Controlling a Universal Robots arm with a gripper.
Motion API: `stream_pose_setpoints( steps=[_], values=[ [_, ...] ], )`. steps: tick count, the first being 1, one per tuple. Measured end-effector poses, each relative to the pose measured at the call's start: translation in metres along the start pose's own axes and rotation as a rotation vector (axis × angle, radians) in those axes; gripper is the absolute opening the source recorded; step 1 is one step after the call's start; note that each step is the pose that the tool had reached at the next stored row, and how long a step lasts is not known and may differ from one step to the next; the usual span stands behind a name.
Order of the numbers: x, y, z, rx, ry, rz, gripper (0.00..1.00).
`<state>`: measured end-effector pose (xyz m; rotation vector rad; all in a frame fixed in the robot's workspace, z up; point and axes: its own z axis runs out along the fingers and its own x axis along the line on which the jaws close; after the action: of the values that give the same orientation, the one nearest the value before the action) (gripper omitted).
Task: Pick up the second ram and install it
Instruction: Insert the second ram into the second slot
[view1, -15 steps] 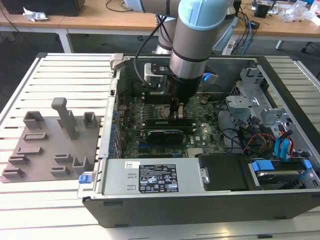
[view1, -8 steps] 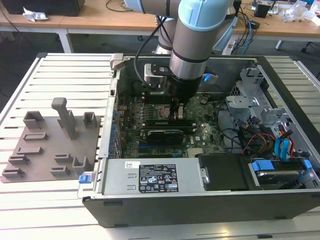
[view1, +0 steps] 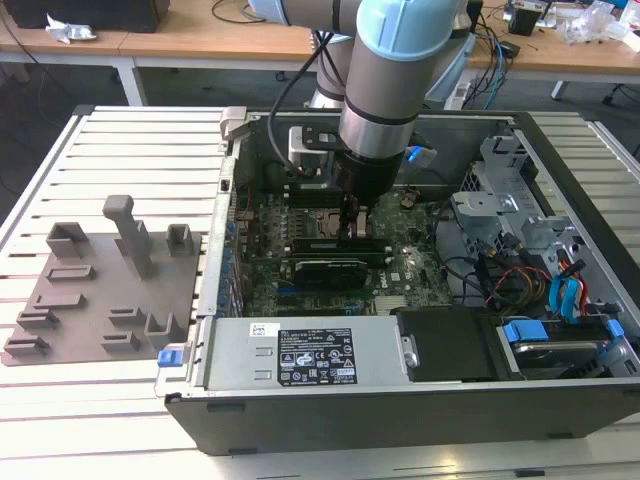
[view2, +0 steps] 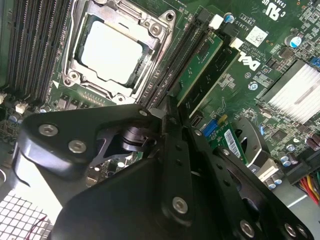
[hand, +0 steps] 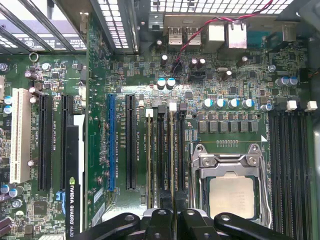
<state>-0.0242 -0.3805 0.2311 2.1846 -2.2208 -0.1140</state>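
My gripper reaches down into the open computer case, just beside the square CPU socket. In the first wrist view the gripper is shut on the second ram, a thin stick seen edge-on that stands in a long slot next to the socket. Another stick stands two slots further from the socket. The second wrist view shows the gripper at the near end of the green second ram, with the other stick beside it. I cannot tell whether the held stick is fully seated.
A grey fixture plate with raised blocks lies on the slatted table at the exterior view's left. Inside the case a black graphics card sits just in front of the gripper. The drive cage and cables stand at the right, the power supply along the front.
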Motion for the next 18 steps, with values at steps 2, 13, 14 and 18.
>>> stream_pose_setpoints(
  steps=[2, 13, 14, 18],
  values=[
    [0.0000, 0.0000, 0.0010, -0.0001, 0.0003, 0.000, 0.13],
    [-0.0001, -0.0009, 0.0009, 0.0021, -0.0002, 0.000, 0.13],
    [-0.0001, -0.0010, 0.0009, 0.0020, -0.0003, 0.000, 0.13],
    [-0.0001, -0.0012, 0.0009, 0.0020, -0.0003, 0.000, 0.13]
  ],
)
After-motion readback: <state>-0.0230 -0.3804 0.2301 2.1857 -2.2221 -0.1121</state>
